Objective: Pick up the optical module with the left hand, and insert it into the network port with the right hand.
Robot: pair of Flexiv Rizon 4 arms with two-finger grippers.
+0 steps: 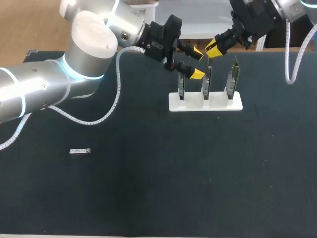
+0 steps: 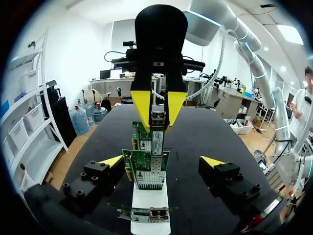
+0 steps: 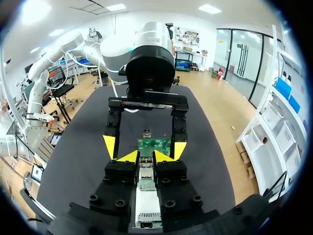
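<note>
A white stand [image 1: 205, 102] holds three upright green network cards [image 1: 208, 83]. My left gripper [image 1: 197, 63] is open above the leftmost card, one finger on each side of the row; the left wrist view shows the left gripper [image 2: 162, 161] straddling the cards [image 2: 149, 161]. My right gripper [image 1: 214, 49] hangs over the middle of the row, facing the left one. It is shut on a small silver optical module [image 2: 157, 128], seen between the right gripper's [image 3: 146, 157] yellow tips as the module [image 3: 145, 172]. A second optical module [image 1: 80, 151] lies on the mat at the left.
The black mat [image 1: 198, 178] covers the table. My left arm [image 1: 59, 84] with its white coiled cable crosses the back left. The stand [image 3: 146, 215] lies under the right gripper's fingers.
</note>
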